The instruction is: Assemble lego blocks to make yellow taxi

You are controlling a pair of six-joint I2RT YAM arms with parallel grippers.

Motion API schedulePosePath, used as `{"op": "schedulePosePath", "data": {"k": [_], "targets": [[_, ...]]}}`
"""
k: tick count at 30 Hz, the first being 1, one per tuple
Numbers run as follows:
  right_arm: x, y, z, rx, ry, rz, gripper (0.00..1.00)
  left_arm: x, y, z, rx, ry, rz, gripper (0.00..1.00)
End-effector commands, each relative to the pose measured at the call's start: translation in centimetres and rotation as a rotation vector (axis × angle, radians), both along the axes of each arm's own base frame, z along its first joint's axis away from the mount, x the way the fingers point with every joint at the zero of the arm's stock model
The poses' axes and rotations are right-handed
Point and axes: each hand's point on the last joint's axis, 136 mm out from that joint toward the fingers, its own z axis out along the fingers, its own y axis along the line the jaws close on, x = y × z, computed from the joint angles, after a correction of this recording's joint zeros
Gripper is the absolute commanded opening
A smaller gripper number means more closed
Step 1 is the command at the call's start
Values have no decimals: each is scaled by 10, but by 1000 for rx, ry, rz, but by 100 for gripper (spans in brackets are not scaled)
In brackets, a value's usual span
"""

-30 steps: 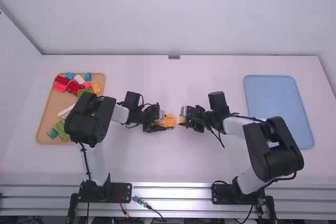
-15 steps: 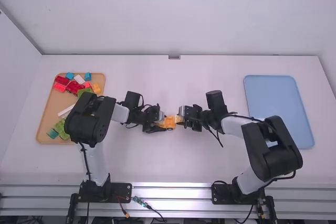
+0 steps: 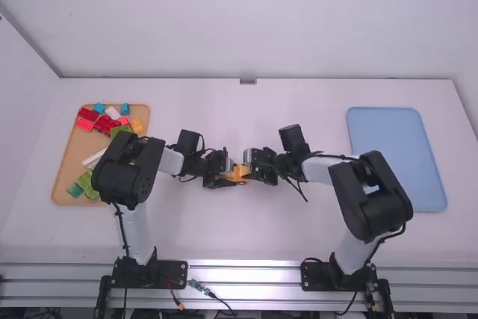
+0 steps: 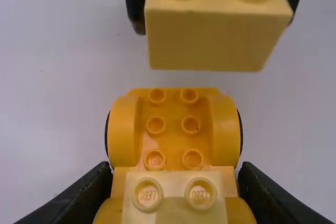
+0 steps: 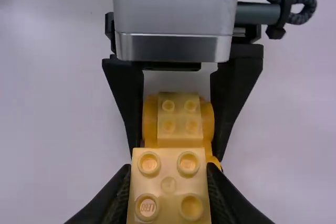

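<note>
R gripper (image 3: 247, 172) pinching yel. block (image 4: 210, 40); L gripper (image 3: 231, 175) pinching orange wheeled base (image 4: 173, 129) nr it.

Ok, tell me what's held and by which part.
Left gripper: the yellow car base, by its two sides. Right gripper: the pale yellow block, by two opposite sides.

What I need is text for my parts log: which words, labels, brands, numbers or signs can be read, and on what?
Pale brick in the right jaws: raised marks on a stud, too small to quote.
Orange base: stud marks, also too small.
Pale brick on the base: same.
Elsewhere: none readable.
</note>
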Motion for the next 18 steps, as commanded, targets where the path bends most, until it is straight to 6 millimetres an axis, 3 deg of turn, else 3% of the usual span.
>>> {"op": "schedulePosePath", "data": {"k": [1, 7, 18], "targets": [[1, 5, -5, 10, 18, 14, 0, -1, -2, -4, 9, -3, -14, 51], [11, 9, -12, 33, 56, -34, 0, -2, -2, -4, 8, -2, -14, 51], [6, 18, -19, -4, 34, -26, 0, -1, -2, -4, 8, -6, -14, 52]]}}
